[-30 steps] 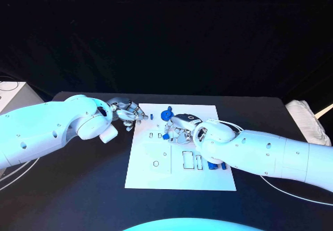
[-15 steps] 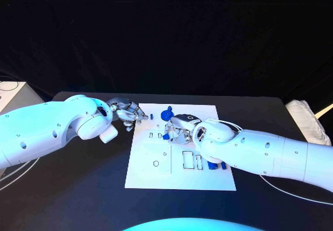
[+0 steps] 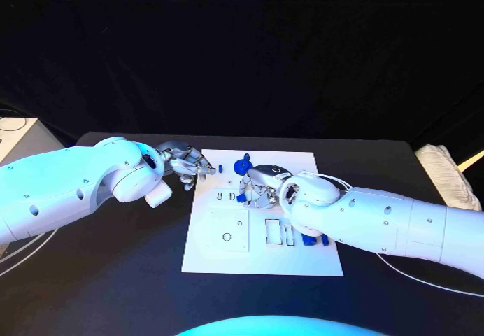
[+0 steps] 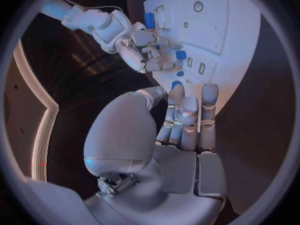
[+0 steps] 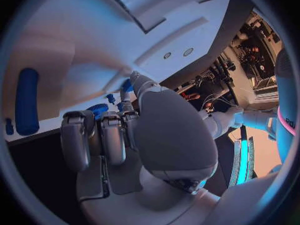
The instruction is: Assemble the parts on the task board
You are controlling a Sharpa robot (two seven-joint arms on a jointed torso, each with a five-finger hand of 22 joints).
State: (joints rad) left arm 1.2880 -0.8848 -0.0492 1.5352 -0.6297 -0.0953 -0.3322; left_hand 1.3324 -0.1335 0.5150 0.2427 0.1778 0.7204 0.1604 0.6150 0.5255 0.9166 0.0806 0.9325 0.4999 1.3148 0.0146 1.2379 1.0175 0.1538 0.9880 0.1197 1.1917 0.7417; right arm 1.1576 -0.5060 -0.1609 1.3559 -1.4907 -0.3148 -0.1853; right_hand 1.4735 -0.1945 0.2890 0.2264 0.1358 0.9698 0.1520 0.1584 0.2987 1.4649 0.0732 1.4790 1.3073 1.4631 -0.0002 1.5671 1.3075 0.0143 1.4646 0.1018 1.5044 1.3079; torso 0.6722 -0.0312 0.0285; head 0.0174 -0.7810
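The white task board (image 3: pixel 217 252) lies mid-table. My right hand (image 3: pixel 260 185) is curled over its upper middle and pinches a small blue part (image 4: pixel 180 55) at its fingertips, just above the board. My left hand (image 3: pixel 187 164) hovers at the board's upper left edge with its fingers (image 4: pixel 187 117) stretched out side by side. Another small blue part (image 3: pixel 220 169) stands just beyond those fingertips; contact is unclear. A blue gear-like part (image 3: pixel 242 166) sits near the far edge. A blue cylinder (image 3: pixel 310 240) lies near the board's right edge beside the right forearm, also seen as the cylinder (image 5: pixel 26 107).
Rectangular slots (image 3: pixel 272 231) and a small round hole (image 3: pixel 226 238) are cut in the board's near half. A white box (image 3: pixel 15 140) stands off the table's left end. A pale bundle (image 3: pixel 444 175) lies at the right edge, and a cable (image 3: pixel 424 276) runs there.
The right hand has stayed put over the board with its part. The left hand has stayed put.
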